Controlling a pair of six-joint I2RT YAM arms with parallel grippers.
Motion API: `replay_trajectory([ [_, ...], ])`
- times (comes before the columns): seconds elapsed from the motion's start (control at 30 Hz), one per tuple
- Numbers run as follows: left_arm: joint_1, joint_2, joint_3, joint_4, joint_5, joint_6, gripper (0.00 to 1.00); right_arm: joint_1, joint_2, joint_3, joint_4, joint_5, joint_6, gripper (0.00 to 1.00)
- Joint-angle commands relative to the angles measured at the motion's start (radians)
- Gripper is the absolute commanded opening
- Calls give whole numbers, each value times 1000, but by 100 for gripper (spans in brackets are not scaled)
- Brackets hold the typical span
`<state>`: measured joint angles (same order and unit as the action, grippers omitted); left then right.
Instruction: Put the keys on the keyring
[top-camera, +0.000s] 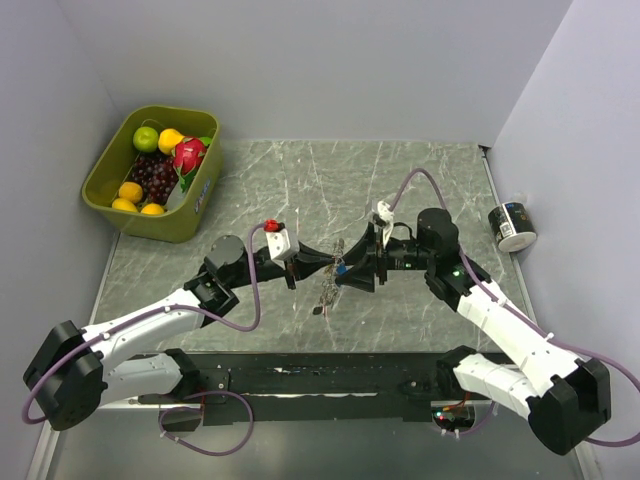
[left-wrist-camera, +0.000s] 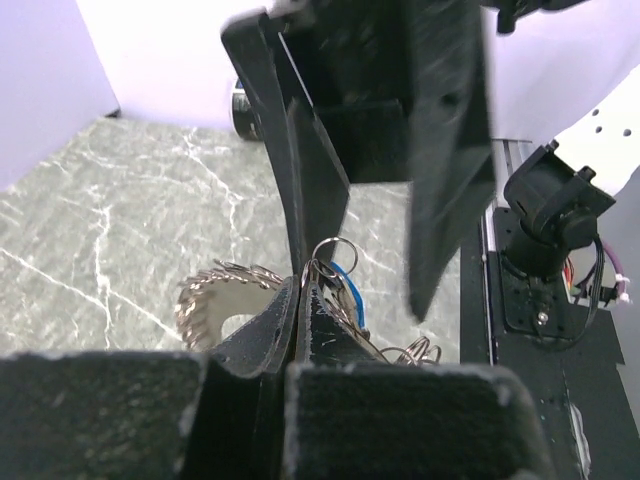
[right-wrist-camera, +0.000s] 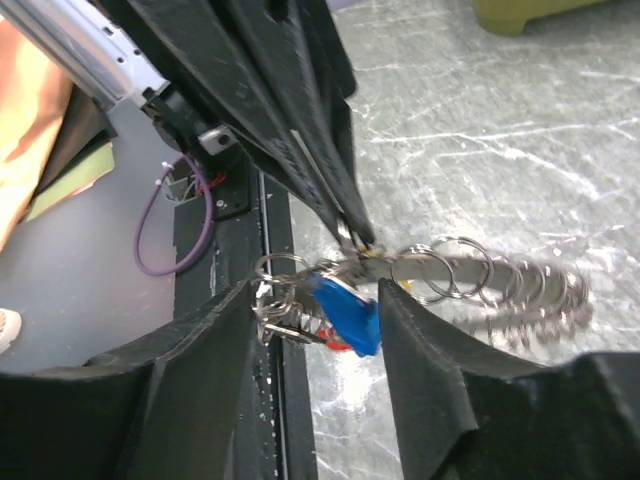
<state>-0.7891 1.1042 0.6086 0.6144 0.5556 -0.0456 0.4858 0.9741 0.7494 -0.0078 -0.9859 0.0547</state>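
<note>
The left gripper (left-wrist-camera: 301, 300) has its two black fingers pressed tight together on the big thin silver wire keyring with the bumpy edge (left-wrist-camera: 215, 300). It holds the keyring up in the air, over the middle of the grey stone-look tabletop (top-camera: 400, 180).

A bunch of tiny metal keys with coloured plastic heads (right-wrist-camera: 345, 315) hangs on small rings right by the spot where the fingers pinch. The blue key is easy to see, with a bit of red under it.

The right gripper (right-wrist-camera: 318, 295) comes from the other side. Its fingers are apart, one on each side of the bunch of keys. I cannot tell if they touch the keys.

A green plastic tub of fruit (top-camera: 110, 185) sits in the far left corner, well away from the keyring.
</note>
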Motion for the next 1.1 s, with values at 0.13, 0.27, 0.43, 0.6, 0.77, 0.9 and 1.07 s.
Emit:
replay_trajectory([
  [0.13,-2,8,40,102,35,-5,1,-13,32,28,29,18,30,49],
  [0.27,-1,2,46,62,32,18,1,-32,-5,18,43,50,45,54],
  [0.43,-1,-3,51,32,43,30,1,-42,-38,11,63,99,68,58],
  [0.6,-1,-4,46,36,43,32,1,-49,-2,24,46,90,71,35],
  [0.77,-1,-12,36,54,32,29,1,-53,8,19,49,67,73,3],
  [0.9,-1,-18,26,82,26,21,1,-59,3,7,52,66,65,0],
  [1.07,-1,-24,8,140,30,-3,1,-72,14,-13,69,43,65,0],
])
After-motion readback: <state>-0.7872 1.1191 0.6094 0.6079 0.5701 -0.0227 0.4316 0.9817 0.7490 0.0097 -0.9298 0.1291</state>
